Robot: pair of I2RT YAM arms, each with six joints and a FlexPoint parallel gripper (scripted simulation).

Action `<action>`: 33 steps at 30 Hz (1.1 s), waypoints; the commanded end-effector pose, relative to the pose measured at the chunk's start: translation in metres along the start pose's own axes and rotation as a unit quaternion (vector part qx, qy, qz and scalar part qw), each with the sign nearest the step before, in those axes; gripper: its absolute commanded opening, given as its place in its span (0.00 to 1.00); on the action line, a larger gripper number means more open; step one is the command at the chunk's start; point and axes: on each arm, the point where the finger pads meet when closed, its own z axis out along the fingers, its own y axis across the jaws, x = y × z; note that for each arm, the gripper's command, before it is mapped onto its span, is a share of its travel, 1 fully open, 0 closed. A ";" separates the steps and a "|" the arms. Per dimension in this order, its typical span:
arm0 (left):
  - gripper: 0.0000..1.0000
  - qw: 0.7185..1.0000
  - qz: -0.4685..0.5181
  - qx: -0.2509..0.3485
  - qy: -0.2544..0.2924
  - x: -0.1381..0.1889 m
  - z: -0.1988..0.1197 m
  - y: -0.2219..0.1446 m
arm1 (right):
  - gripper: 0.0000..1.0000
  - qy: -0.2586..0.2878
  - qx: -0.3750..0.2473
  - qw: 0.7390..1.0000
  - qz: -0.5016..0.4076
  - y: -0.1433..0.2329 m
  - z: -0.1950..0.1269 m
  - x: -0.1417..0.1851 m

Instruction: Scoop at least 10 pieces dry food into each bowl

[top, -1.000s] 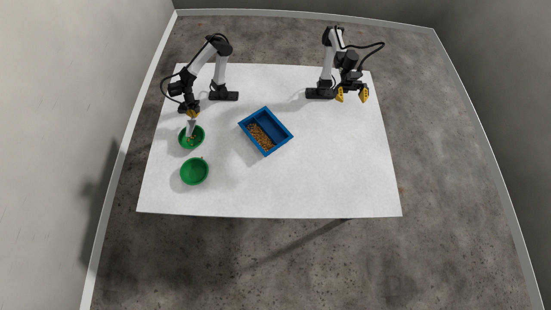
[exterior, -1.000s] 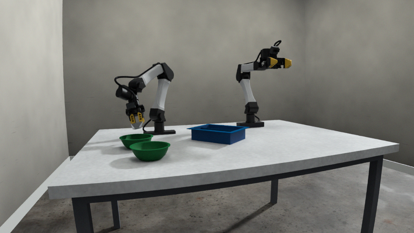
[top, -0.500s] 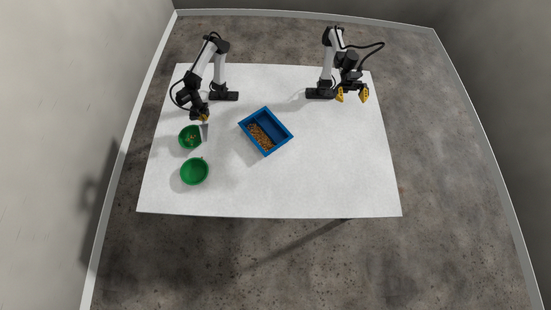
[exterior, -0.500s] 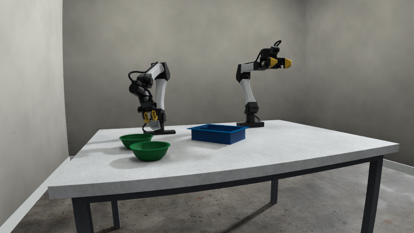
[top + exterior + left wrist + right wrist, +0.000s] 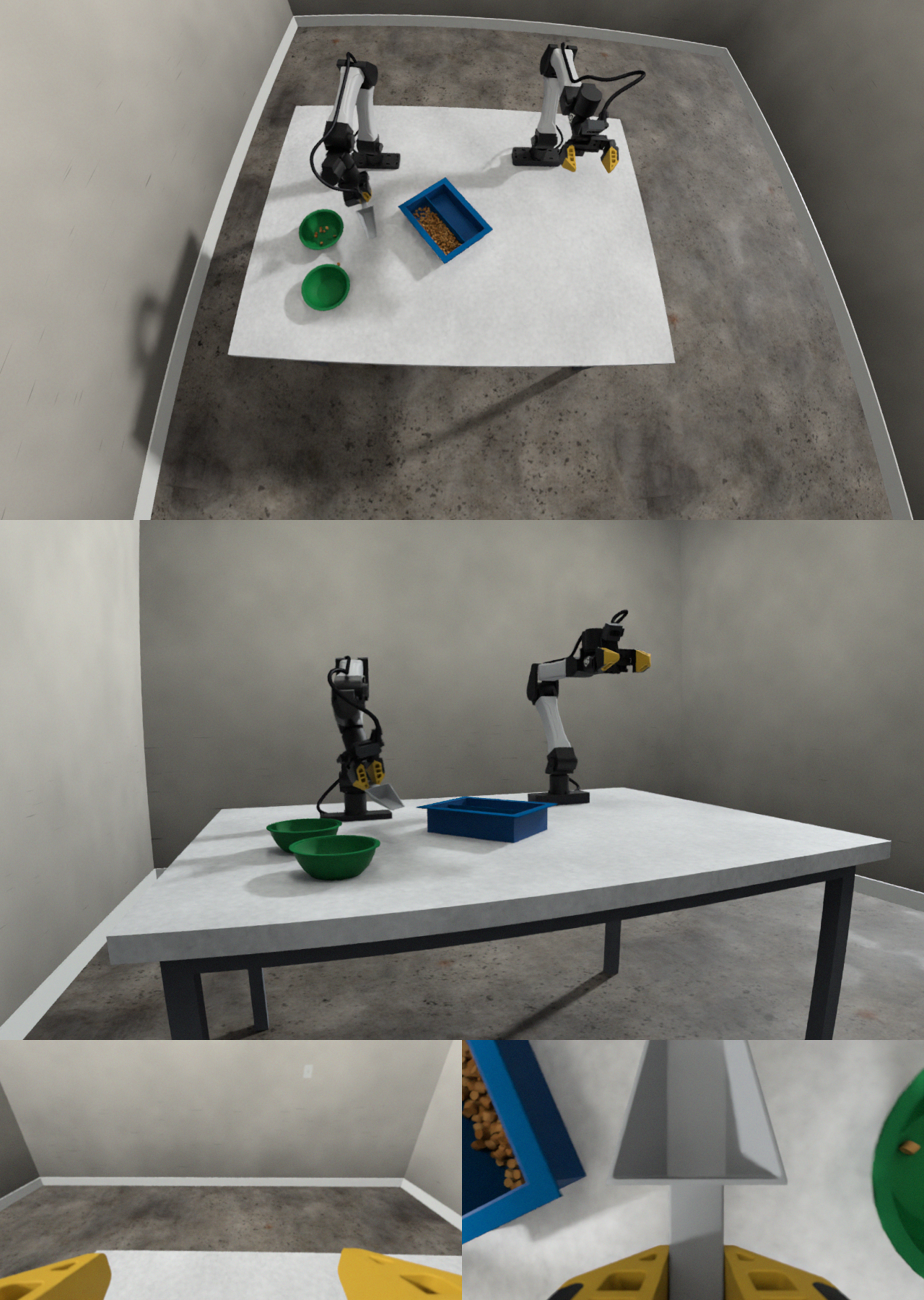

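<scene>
1. Between the blue box (image 5: 478, 236) (image 5: 471, 825) (image 5: 543, 1184) and the nearer-to-arm green bowl (image 5: 302, 240) (image 5: 274, 836) (image 5: 882, 1192), the grey scoop (image 5: 368, 222) (image 5: 385, 796) (image 5: 696, 1112) hangs above the table (image 5: 517, 290) (image 5: 581, 862) (image 5: 606, 1257), its visible pan bare.
2. Right gripper (image 5: 365, 196) (image 5: 369, 776) (image 5: 696, 1271): closed on the scoop's handle. Left gripper (image 5: 590, 161) (image 5: 625, 661) (image 5: 224, 1271): spread wide, holding nothing.
3. Handling, as judged: scoop light and stiff, perhaps slippery; grip squarely on the flat handle, which could twist under load. Food (image 5: 437, 229) (image 5: 489, 1119) appears hard, loose and inclined to roll; carry level.
4. Bowl beside the scoop: a few pieces, apparently under ten. Other green bowl (image 5: 325, 287) (image 5: 334, 859): no pieces seen. One stray piece (image 5: 338, 263) lies near it.
5. Obscured: scoop's front edge, cut off in the right wrist view; box contents, hidden by its walls in the exterior view; exact piece count, too small to confirm.
</scene>
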 end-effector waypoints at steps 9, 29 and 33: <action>1.00 1.000 0.000 0.000 -0.010 -0.007 -0.002 0.000 | 0.00 0.055 0.011 0.997 -0.044 0.049 -0.003 -0.003; 1.00 1.000 0.000 0.000 -0.010 -0.007 -0.002 0.000 | 0.00 0.107 0.038 0.976 -0.188 0.150 -0.017 0.020; 1.00 1.000 0.000 0.000 -0.010 -0.007 -0.002 0.000 | 0.00 0.107 0.040 0.971 -0.211 0.162 -0.020 0.024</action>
